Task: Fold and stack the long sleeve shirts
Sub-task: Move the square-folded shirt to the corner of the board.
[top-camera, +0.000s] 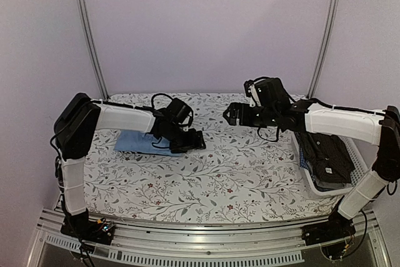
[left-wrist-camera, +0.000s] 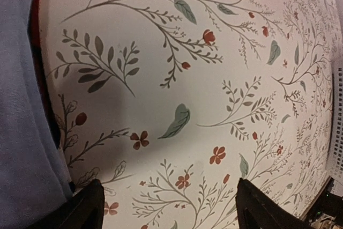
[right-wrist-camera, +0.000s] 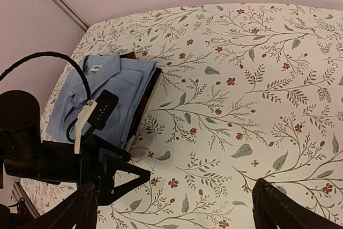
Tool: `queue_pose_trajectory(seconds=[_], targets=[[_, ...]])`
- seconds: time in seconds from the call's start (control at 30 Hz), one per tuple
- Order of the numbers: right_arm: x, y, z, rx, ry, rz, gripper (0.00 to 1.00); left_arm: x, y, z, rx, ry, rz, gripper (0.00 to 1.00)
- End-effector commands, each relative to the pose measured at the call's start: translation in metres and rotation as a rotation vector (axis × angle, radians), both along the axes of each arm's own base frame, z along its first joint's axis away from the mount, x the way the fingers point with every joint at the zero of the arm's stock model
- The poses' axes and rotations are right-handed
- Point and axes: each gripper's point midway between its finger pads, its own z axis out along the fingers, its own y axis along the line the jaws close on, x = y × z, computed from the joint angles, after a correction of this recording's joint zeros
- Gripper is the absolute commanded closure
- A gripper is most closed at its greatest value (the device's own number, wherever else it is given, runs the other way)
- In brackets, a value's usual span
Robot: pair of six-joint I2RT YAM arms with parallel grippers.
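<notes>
A folded light blue shirt (top-camera: 133,142) lies at the table's left, on top of a red-and-black plaid shirt whose edge shows in the right wrist view (right-wrist-camera: 148,90). The blue shirt (right-wrist-camera: 110,87) shows its collar there, and it fills the left edge of the left wrist view (left-wrist-camera: 21,111). My left gripper (top-camera: 199,141) is open and empty, low over the cloth just right of the stack; it also shows in its own view (left-wrist-camera: 169,213) and in the right wrist view (right-wrist-camera: 136,165). My right gripper (top-camera: 229,114) is open and empty above the table's middle (right-wrist-camera: 171,213). Dark shirts (top-camera: 325,157) lie in the basket.
A white plastic basket (top-camera: 307,186) stands at the right edge of the table and holds the dark shirts; its side shows in the left wrist view (left-wrist-camera: 337,127). The floral tablecloth (top-camera: 237,173) covers the table. Metal frame posts (top-camera: 90,35) stand at the back corners.
</notes>
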Motion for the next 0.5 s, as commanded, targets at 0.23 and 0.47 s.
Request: queue_pose_trajectory(seconds=[0.23,0.47], targets=[[-0.005,-0.014,0.010,0.009,-0.027,-0.024,0.01,0.015,0.047,-0.033,0.134,0.017,0.039,0.16],[-0.006,-0.012,0.008,0.013,-0.018,-0.014,0.01,0.042,0.093,-0.035,0.166,0.020,0.094,0.16]])
